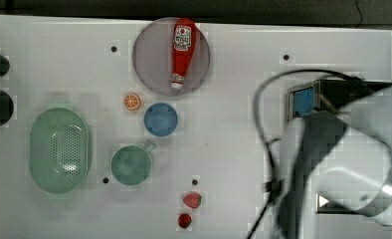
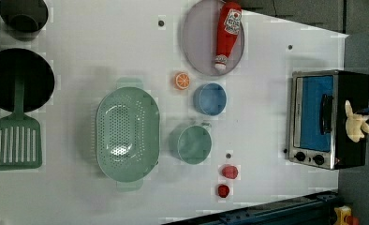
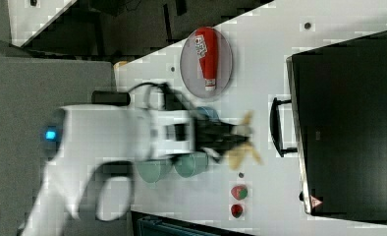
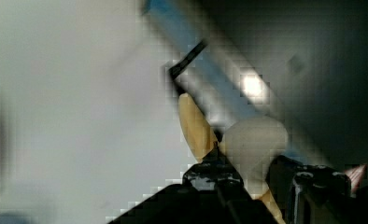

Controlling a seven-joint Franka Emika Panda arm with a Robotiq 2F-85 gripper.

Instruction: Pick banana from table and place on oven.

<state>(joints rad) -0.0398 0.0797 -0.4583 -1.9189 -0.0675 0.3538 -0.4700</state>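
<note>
Banana (image 2: pixel 356 123), pale cream-yellow plastic toy, is clamped in the black gripper (image 3: pixel 220 137) above the black boxy oven (image 2: pixel 328 119); lowering and release remain.

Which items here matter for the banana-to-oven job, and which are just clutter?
In the job:
- banana, held in the gripper
- oven
- table

Lying about:
- ketchup bottle on the grey plate
- orange slice
- blue bowl
- green cup
- green colander
- two strawberries
- green spatula
- black pan
</note>
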